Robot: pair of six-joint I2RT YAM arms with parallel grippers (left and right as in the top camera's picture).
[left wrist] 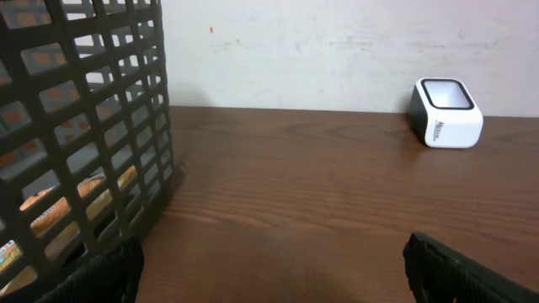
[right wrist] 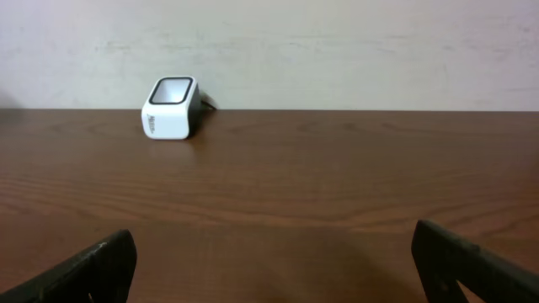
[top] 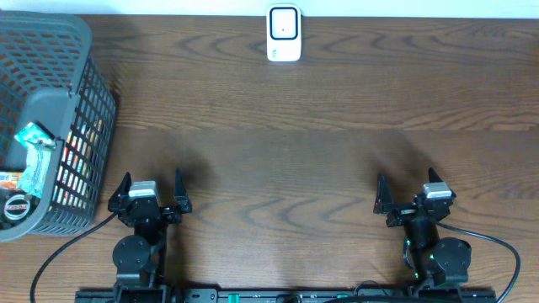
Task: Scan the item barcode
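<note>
A white barcode scanner [top: 284,34] stands at the far middle of the table, its window facing up; it also shows in the left wrist view [left wrist: 446,113] and the right wrist view [right wrist: 171,108]. Packaged items lie in the grey mesh basket [top: 84,160] at the left, among them a teal packet [top: 35,156] and a round dark tin [top: 17,207]. My left gripper [top: 152,181] [left wrist: 271,261] sits open and empty near the front edge, just right of the basket. My right gripper [top: 407,185] [right wrist: 274,252] sits open and empty at the front right.
The basket wall [left wrist: 93,126] fills the left of the left wrist view, with orange packets [left wrist: 50,202] showing through the mesh. A pale wall runs behind the table's far edge. Bare wood [top: 286,168] lies between the grippers and the scanner.
</note>
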